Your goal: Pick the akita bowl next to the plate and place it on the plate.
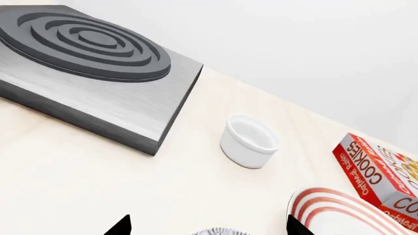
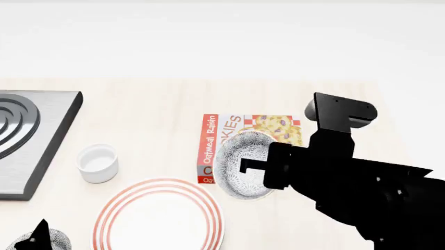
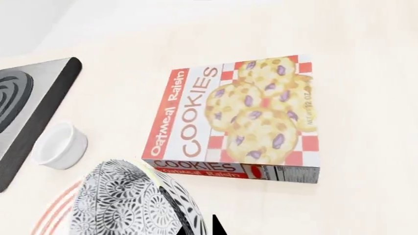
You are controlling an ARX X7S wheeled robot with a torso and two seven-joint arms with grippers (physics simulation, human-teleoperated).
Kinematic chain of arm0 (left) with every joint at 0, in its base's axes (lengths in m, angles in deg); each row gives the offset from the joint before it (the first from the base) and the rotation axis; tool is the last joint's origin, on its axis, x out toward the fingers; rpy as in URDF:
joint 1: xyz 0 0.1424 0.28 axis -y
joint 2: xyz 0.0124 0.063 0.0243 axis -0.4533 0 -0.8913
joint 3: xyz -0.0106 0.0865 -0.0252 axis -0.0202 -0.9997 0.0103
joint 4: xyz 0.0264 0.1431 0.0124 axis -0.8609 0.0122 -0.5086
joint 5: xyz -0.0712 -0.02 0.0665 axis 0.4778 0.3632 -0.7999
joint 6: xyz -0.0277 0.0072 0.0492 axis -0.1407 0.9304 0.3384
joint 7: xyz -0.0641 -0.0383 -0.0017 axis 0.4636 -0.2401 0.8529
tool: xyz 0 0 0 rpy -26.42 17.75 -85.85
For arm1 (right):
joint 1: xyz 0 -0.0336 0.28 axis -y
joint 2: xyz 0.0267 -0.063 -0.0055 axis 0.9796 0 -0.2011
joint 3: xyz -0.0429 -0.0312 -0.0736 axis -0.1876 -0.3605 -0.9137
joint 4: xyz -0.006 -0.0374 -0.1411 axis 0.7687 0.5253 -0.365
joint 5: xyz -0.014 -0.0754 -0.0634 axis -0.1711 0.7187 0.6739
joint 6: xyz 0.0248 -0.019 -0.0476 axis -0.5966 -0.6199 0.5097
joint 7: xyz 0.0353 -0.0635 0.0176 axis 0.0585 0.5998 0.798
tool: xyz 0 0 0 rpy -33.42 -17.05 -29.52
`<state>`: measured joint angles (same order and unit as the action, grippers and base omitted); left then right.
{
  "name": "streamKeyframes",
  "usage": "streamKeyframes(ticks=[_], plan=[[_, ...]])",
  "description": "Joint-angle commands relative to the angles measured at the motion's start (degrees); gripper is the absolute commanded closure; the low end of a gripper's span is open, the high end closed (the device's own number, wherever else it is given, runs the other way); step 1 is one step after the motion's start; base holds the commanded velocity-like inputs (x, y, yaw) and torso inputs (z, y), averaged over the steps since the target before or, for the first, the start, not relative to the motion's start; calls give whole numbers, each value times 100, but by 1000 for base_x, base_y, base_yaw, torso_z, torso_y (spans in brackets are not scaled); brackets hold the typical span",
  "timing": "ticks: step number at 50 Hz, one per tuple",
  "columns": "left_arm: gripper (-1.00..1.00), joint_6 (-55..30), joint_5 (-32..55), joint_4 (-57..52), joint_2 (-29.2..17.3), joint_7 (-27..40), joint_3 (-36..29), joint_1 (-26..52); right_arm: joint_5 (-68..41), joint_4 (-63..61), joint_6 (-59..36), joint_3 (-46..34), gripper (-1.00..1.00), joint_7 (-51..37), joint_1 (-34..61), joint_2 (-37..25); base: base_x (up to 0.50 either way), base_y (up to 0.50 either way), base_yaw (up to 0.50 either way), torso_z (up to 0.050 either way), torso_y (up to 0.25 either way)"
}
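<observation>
Nearest you, the left end effector (image 2: 38, 234) waits at the desk's near edge beside the second speckled bowl (image 2: 41, 244), its jaws apart around nothing, while the plate (image 2: 160, 221) lies bare on the desk (image 2: 153, 114). Beyond it, your right end effector (image 2: 254, 167) is clamped on the rim of the akita bowl (image 2: 240, 164), carried tilted in the air over the cookie box (image 2: 254, 130). The pick therefore appears complete; transfer and placement onto the plate remain.
</observation>
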<state>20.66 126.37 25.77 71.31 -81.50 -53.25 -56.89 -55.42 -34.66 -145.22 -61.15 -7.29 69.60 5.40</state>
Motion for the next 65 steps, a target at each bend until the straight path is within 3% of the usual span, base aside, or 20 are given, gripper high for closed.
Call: streamKeyframes(ticks=[1,40,65], plan=[[-100,-3,26,-19,-11,18,-10,-6,-191,315,49,162,100,108,198,228,0,0,0,0,0],[-100,45,107,53,-41,-4,-36,10,-24,2747,1266,-303,100,1319,762,1138,0,0,0,0,0],[-100,39,161,11,-65,31,-60,-4,-124,3397,1299,-503,100,1554,717,1311,0,0,0,0,0]])
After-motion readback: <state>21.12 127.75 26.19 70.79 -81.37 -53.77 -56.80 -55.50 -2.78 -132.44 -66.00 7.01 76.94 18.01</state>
